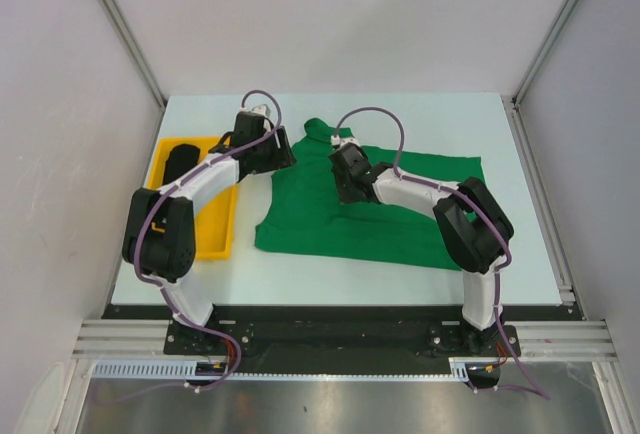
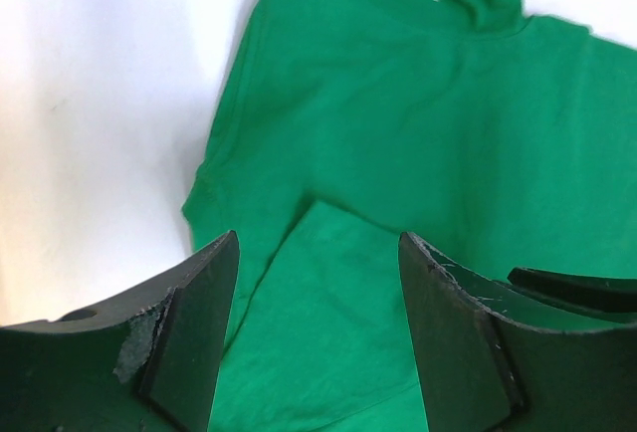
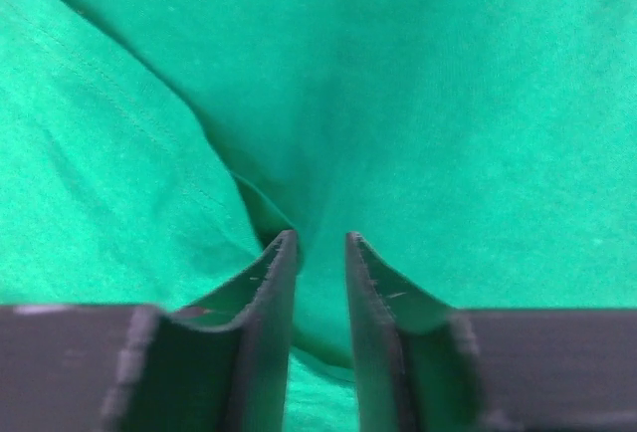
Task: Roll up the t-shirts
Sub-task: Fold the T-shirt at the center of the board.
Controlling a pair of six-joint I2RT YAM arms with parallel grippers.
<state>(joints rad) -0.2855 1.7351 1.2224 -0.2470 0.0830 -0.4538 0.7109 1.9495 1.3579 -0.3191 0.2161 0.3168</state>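
Only the right end effector is down close to the green t-shirt (image 1: pixel 340 224), spread mid-way across the desk (image 1: pixel 400 284) lengthwise toward its right edge: the left end effector (image 2: pixel 318 238) hangs wide open and empty over its left border, while the right end effector (image 3: pixel 319 236), nearer the middle, is almost closed, opening, with no fold pinched.

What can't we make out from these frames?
- Right gripper: right wrist view too close and blurred to show whether it touches the green t-shirt.
- Black t-shirt in the yellow tray: top external view, left arm covers most of it.
- Left gripper: open, but the left wrist view cannot show just how high it is above the cloth.
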